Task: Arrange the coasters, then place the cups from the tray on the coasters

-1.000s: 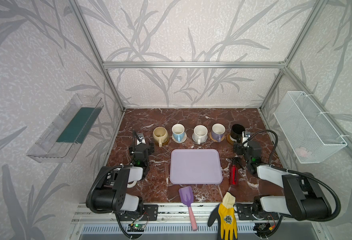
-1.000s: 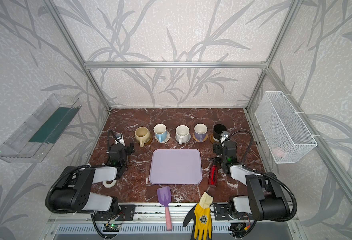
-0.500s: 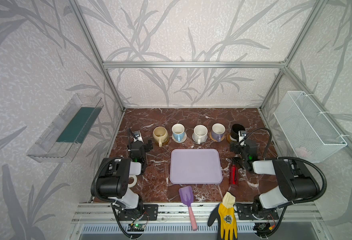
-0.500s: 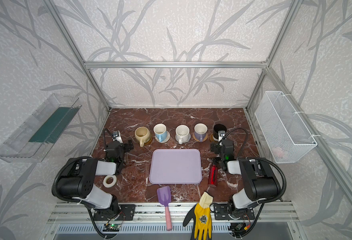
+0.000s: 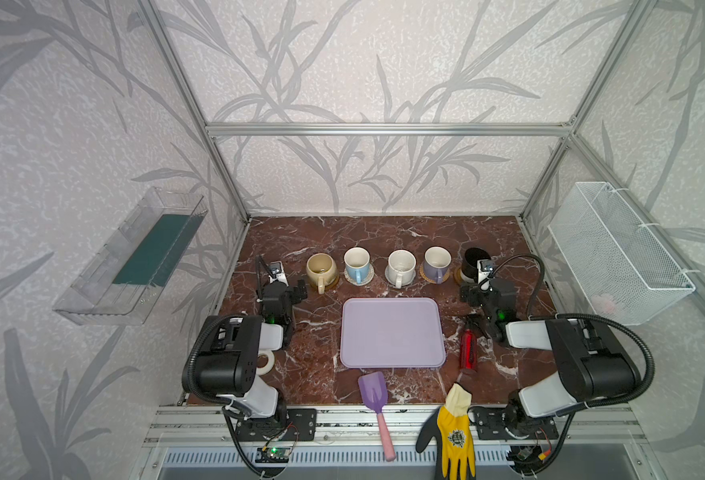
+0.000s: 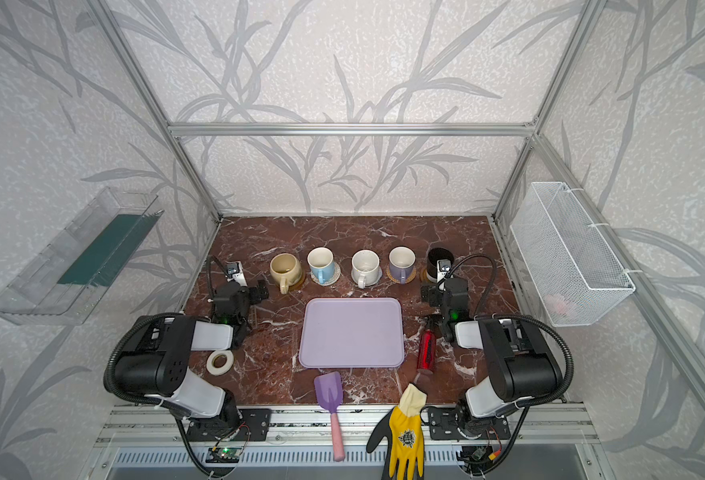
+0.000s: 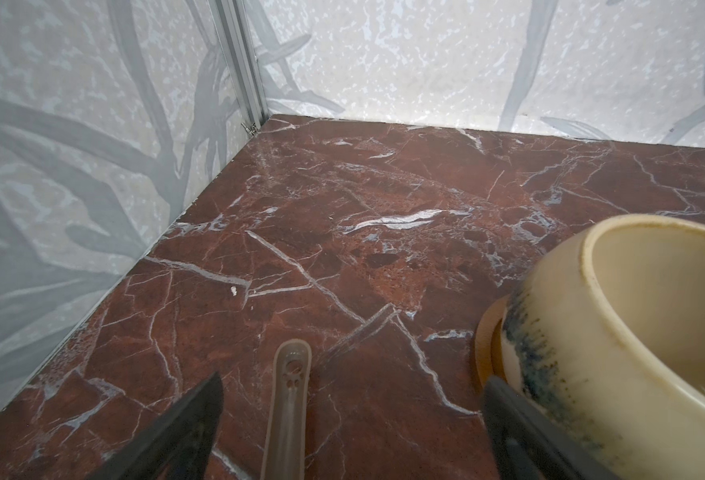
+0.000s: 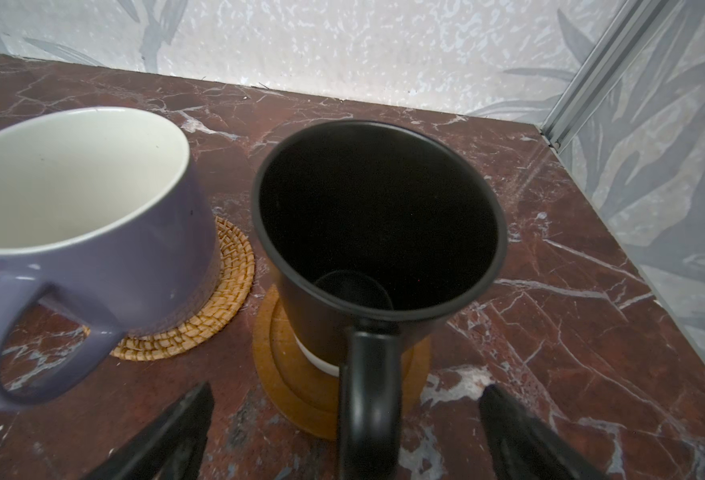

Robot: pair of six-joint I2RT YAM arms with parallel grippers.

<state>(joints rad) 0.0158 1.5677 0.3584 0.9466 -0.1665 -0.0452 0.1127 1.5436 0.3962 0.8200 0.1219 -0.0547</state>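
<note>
Left fingers [image 7: 352,378]: spread wide and empty, low over the bench [image 5: 384,237], just beside the beige-yellow cup [image 5: 320,269] without touching it.
Beige-yellow cup: you have it upright on an amber-brown coaster [image 7: 485,345], whose rim shows under the cup in the left wrist view.
Light blue cup [image 5: 356,262]: upright on the beige-white woven coaster [image 5: 368,277], next along the row.
Speckled white cup [image 5: 401,266]: upright in the middle of the row. A greyish edge shows beneath it, probably the grey-blue coaster, though it is too small in both top views to be sure.
Tray [image 5: 391,332]: bare, nearer you than the row, with no cup on it.
Lavender cup [image 8: 93,199]: upright on the rattan coaster [image 8: 226,299], sitting towards one side of it, so more weave shows on the black cup's side.
Black cup [image 8: 377,224]: upright on the second amber-brown coaster [image 8: 284,374], last in the row, with its handle towards the right wrist camera.
Right fingers [image 8: 347,385]: released, one on each side of the black cup's handle and clear of it, gripping nothing.
Done, as you can judge it: five coasters are in a line along the back and all five cups are off the tray, one per coaster.
Left: nothing of the task proper. At most you pull both arms back clear of the end cups.
</note>
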